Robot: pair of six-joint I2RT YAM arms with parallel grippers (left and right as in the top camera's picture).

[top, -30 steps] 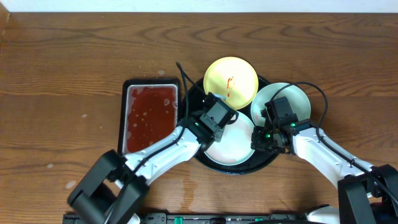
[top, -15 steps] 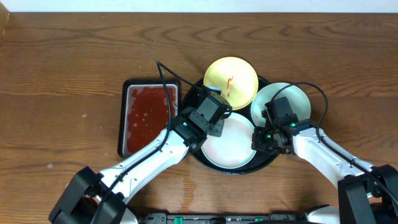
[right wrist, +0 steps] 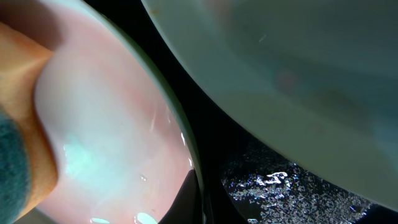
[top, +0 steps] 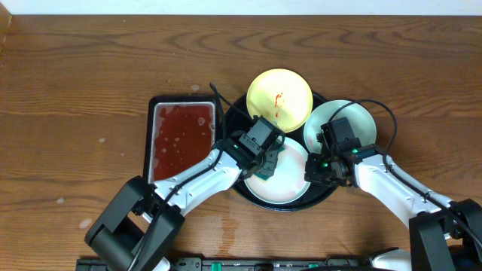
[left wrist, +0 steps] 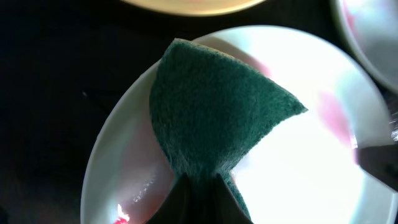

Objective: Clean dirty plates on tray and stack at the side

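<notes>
The black tray [top: 238,124] holds three plates. The pale yellow plate [top: 280,98] with a red smear sits at the back. One mint plate [top: 360,119] is at the right, partly under my right arm. The front mint plate [top: 292,184] lies between my grippers. My left gripper [top: 265,159] is shut on a green sponge [left wrist: 211,112], which presses on this plate [left wrist: 298,180]; pink smears remain on it. My right gripper [top: 312,172] is shut on the plate's right rim, one finger inside [right wrist: 199,193]. The plate [right wrist: 106,112] looks wet and pinkish.
A small rectangular dark tray of red liquid [top: 181,141] stands just left of the black tray. The table is brown wood [top: 90,75]. The other mint plate [right wrist: 280,56] is partly under my right gripper. The tray floor [right wrist: 273,186] is wet.
My left gripper moved a little way across the front plate with the sponge. The right arm has not moved.
</notes>
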